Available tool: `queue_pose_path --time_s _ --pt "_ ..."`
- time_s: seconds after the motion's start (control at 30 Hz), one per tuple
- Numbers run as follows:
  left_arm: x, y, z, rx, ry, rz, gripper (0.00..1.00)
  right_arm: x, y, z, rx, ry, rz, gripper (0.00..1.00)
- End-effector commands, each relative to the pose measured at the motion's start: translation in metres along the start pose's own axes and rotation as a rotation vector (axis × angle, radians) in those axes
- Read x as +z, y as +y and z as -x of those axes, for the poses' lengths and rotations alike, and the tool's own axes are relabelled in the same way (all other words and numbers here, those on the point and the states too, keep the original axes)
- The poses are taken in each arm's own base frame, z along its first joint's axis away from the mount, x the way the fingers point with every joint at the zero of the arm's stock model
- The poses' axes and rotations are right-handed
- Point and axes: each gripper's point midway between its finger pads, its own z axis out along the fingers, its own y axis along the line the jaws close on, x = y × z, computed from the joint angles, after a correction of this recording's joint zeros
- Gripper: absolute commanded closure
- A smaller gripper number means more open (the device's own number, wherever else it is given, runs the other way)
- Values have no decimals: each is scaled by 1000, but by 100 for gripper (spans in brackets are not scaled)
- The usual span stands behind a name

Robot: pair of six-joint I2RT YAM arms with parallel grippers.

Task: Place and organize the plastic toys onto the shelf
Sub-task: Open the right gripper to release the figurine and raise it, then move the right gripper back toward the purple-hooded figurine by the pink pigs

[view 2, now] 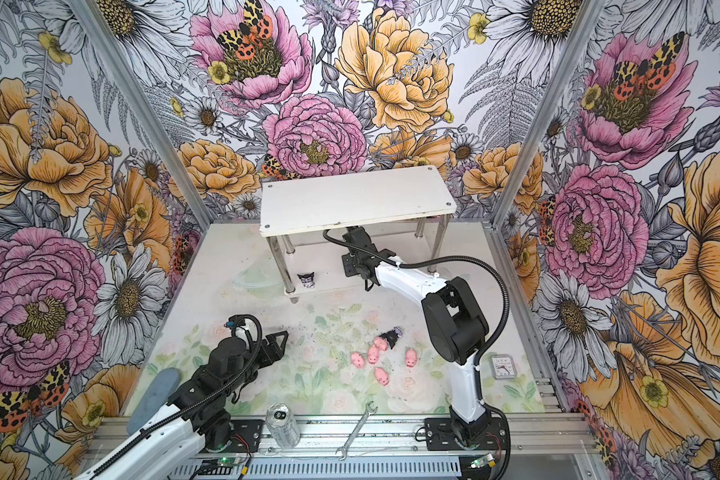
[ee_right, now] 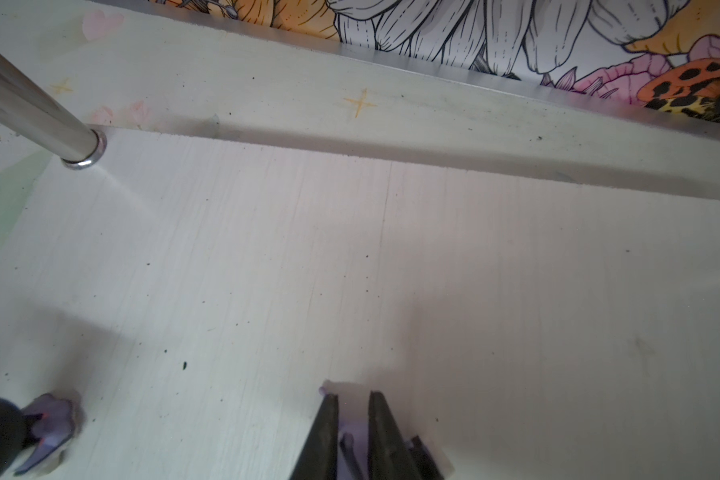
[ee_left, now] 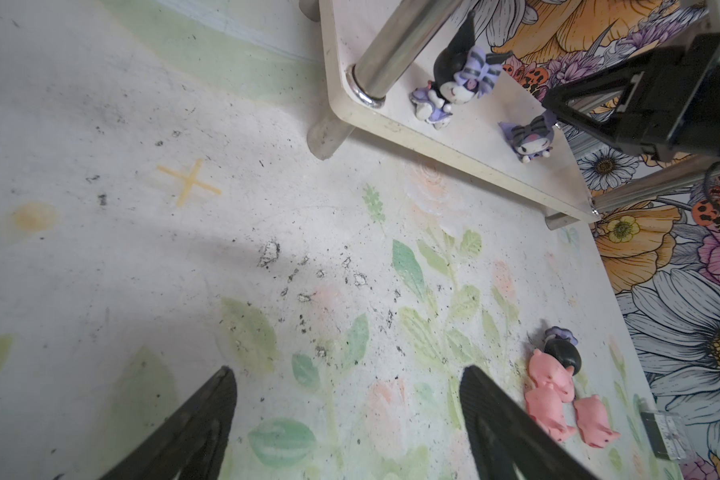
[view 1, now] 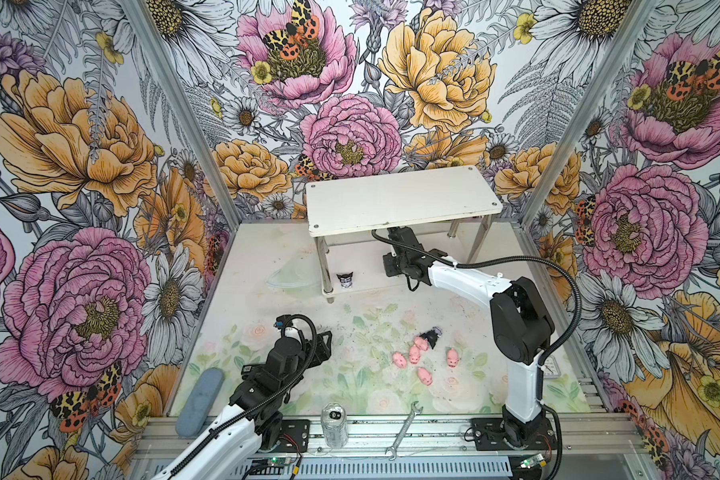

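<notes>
The white shelf (view 1: 400,199) stands at the back edge of the counter (view 1: 267,316), a little right of the middle. The right arm (view 1: 466,282) reaches in from the front between the shelf's two boards, and in both top views the right jaws lie just below the upper board's front edge. The right wrist view shows them drawn close together, grasping a pale purple part of the gripped figurine (ee_right: 352,449). In the left wrist view this figurine sits low at the jaw tips, near the front edge of the lower board. Whether its feet touch the board cannot be told.

The standing figurine (view 1: 345,279) is upright on the same lower board, just beside the chrome leg (ee_left: 395,50) at the front left corner, well apart from the gripped one.

The fallen figurine (view 1: 431,334) lies on its side on the counter in front of the shelf, touching one of the five pink pigs (view 1: 414,354). Three pigs huddle beside it. One lies nearer the front edge and one lies apart to the right.

The left arm (view 1: 283,365) hangs over the front left part of the counter. The left jaws are released, spread wide and empty above bare counter, with the pigs off to their right.

A clear can (view 1: 334,424) and a silver wrench (view 1: 404,428) lie along the front edge, on the metal rail between the two arm bases. A small clock (view 2: 504,365) sits near the right edge.
</notes>
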Motion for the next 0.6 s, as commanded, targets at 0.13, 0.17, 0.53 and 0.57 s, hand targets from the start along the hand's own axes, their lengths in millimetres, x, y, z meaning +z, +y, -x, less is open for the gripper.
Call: queue_pose_path --time_s 0.13,0.17,0.53,0.57 --pt "1 3 -1 -3 -1 8 14 -1 3 -3 10 -30 107 93" --pt "1 3 0 -4 -1 7 14 -1 1 -4 12 -29 112 95" --pt "1 -6 3 -5 6 -18 14 -21 14 -16 6 -79 255 100" --pt "1 -9 3 -2 9 -27 14 -27 19 -17 13 -97 294 100"
